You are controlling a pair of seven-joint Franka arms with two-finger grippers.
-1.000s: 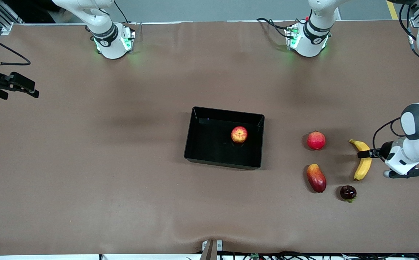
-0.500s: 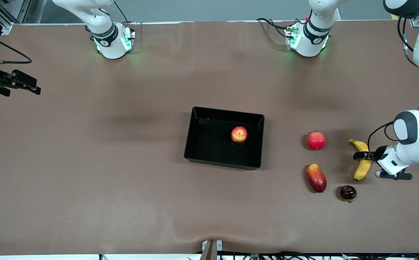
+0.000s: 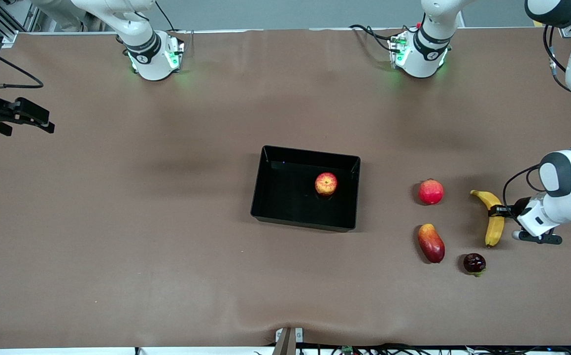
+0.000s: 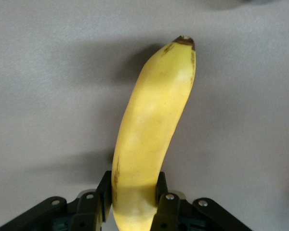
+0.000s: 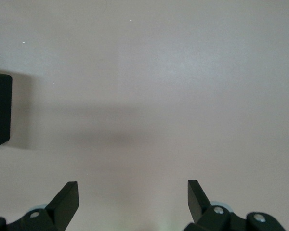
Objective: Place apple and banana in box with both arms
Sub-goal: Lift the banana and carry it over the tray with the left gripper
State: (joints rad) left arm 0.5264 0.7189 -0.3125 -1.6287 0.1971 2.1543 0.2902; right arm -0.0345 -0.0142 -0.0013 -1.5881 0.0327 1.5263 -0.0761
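- Left gripper [image 3: 496, 211] clamped across the banana [image 3: 492, 217], fingers [image 4: 166, 202] pressed to both of its sides; seen from the left wrist too, banana [image 4: 151, 139] pinched between the pads.
- Banana lying on the brown table [image 3: 117, 222] toward the left arm's end, well apart from the black box [image 3: 265, 197].
- Apple [image 3: 325, 184] resting inside the box, close to the wall toward the left arm's end.
- Between box and banana: a pinkish-red round fruit [image 3: 430, 192] just beside the banana's farther tip, and a red-orange mango [image 3: 431, 242] nearer the front camera.
- A dark round fruit [image 3: 474, 263] near the banana's nearer tip, apart from it.
- Right gripper [image 3: 24, 118] waiting over the right arm's end of the table, fingers spread wide with nothing between them; same wide gap in the right wrist view [image 5: 133, 199], a black box corner [image 5: 0, 108] at the edge.
- Against the earlier frames: banana turned slightly, farther tip shifted toward the pinkish-red fruit; left fingers gone from open to closed on it.
- Apple, box, mango and both round fruits unmoved.
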